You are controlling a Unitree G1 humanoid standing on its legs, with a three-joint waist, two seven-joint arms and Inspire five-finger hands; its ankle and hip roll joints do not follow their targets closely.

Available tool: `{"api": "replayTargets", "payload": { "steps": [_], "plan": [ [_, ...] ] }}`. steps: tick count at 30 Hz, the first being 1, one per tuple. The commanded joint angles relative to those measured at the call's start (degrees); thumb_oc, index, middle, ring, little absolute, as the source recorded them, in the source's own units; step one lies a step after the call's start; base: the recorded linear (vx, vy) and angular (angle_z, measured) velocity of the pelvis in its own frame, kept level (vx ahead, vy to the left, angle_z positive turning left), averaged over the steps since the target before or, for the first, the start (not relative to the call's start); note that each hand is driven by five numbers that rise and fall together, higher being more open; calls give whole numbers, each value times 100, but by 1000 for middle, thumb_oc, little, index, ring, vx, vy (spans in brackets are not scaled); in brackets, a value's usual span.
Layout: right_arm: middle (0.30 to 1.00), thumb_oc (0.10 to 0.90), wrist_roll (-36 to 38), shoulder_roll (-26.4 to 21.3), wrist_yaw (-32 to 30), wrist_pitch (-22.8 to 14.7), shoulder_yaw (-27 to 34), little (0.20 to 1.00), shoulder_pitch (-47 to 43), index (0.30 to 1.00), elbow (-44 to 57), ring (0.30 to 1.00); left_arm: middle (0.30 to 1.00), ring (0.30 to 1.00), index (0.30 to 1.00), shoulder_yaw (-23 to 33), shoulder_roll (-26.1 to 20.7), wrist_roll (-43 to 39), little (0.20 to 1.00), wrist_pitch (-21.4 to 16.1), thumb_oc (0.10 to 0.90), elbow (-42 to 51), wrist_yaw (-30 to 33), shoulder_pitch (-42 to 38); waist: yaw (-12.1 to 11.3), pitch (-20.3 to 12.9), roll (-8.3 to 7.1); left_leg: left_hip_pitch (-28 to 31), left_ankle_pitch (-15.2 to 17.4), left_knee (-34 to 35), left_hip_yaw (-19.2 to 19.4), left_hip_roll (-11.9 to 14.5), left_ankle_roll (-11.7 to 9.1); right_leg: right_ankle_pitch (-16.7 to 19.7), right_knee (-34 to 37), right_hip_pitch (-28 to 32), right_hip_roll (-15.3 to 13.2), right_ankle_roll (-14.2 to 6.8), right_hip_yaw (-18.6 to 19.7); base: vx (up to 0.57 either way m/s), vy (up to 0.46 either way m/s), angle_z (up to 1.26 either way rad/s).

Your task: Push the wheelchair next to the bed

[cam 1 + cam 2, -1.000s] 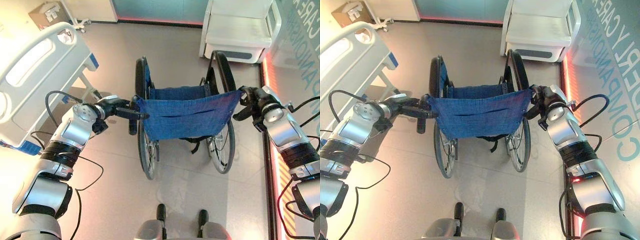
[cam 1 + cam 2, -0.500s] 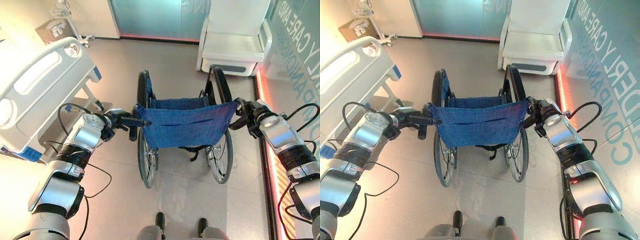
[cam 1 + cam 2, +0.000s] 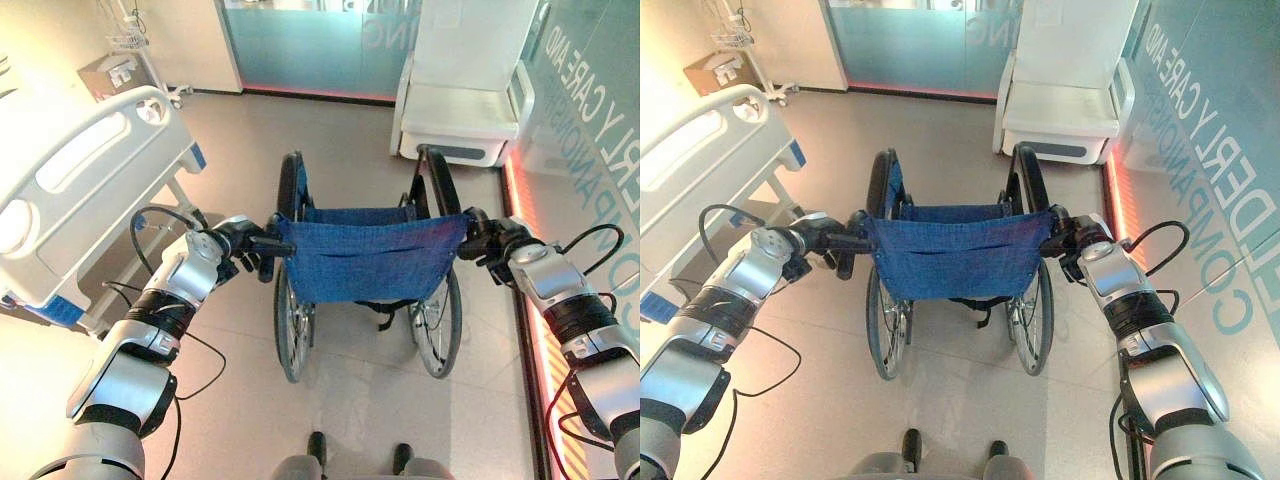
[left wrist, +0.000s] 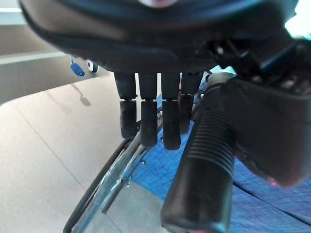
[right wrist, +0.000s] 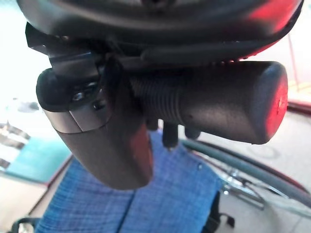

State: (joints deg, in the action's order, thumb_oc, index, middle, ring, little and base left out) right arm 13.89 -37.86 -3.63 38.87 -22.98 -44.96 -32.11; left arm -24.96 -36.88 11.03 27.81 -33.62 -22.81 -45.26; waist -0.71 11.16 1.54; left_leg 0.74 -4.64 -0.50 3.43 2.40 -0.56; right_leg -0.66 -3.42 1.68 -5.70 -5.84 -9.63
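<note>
One wheelchair (image 3: 368,262), one bed (image 3: 75,190) at left; left hand (image 3: 236,240) fingers hang beside one handle, right hand (image 3: 482,240) fingers wrap the other.

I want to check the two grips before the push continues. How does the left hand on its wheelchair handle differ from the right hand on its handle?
The left hand holds its push handle loosely: the fingers hang beside the grip while the thumb lies against it. The right hand wraps its push handle closely, thumb across the ribbed grip. The left hand is on the bed side; the right is nearer the white chair. Both hold the wheelchair level with its blue backrest.
</note>
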Motion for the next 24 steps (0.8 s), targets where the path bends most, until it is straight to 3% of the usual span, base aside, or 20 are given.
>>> {"api": "replayTargets", "payload": {
  "steps": [1, 7, 12, 16, 24],
  "plan": [
    [300, 400, 633, 219, 445, -536, -323, 300, 25, 300, 219, 300, 300, 300, 300, -642, 192, 436, 300, -116, 400, -747, 227, 602, 38, 559, -247, -92, 681, -576, 69, -448, 201, -50, -192, -93, 257, 307, 48, 41, 10, 0],
    [300, 400, 237, 175, 253, -624, -279, 300, 26, 300, 278, 300, 300, 300, 300, -497, 287, -415, 300, -410, 400, -667, 1140, 740, 44, 575, -218, -107, 689, -616, 71, -452, 189, -61, -212, -97, 244, 309, 49, 43, 17, 0],
    [300, 400, -518, 57, 314, -1000, -207, 300, 68, 300, 566, 300, 300, 300, 300, -68, 293, -1663, 300, -923, 400, -340, 2055, 1082, 5, 649, -187, -143, 694, -653, 42, -465, 194, -64, -255, -136, 220, 303, 52, 52, 29, 0],
    [300, 400, -872, -53, 138, -1233, -164, 300, -66, 300, 826, 300, 300, 300, 300, 175, 199, -2045, 300, -1221, 400, -73, 2328, 1245, -53, 759, -175, -247, 706, -741, 8, -477, 205, -80, -355, -231, 198, 316, 45, 27, 41, 1],
    [300, 400, -898, -42, -97, -1486, -222, 300, -283, 300, 588, 300, 300, 300, 300, 295, 201, -2221, 300, -1518, 400, -50, 2476, 1095, -174, 811, -153, -360, 875, -1041, -19, -516, 324, -282, -895, -359, 11, 334, -51, 81, 93, 2]
  ]
}}
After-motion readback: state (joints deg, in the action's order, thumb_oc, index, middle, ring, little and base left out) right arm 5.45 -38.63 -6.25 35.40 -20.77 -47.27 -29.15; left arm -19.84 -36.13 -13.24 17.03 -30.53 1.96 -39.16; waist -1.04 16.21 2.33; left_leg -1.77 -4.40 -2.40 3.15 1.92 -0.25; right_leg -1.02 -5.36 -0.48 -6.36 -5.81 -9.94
